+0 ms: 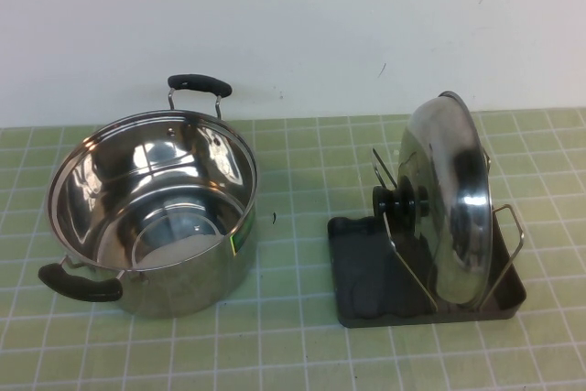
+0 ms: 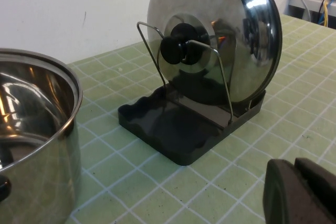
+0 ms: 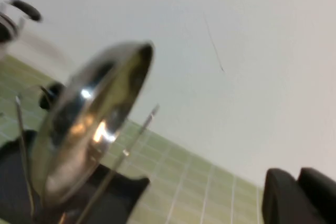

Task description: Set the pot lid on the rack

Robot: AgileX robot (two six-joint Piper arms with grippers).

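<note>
Pot lid: the round, domed, shiny stainless-steel pot lid (image 1: 450, 200) with a black knob stands on edge in the rack, toward the right edge of the desk, knob facing the pot.
Rack: the small dark grey rectangular tray rack (image 1: 366, 276) with thin bent wire loops holds the lid between its loops; one loop crosses in front of the knob, another stands behind the lid's rim.
Pot: the deep stainless-steel pot (image 1: 151, 212) with two black handles sits open toward the left edge of the desk, well apart from the rack.
Desk: green-tiled surface (image 1: 293, 345) against a white wall.
Left gripper: the left gripper (image 2: 300, 191) shows only as dark finger ends low over the desk, near the rack; holding nothing, fingers close together.
Right gripper: the right gripper (image 3: 299, 195) shows as dark finger ends beside the lid's back, clear of it; fingers close together, nothing between them.
</note>
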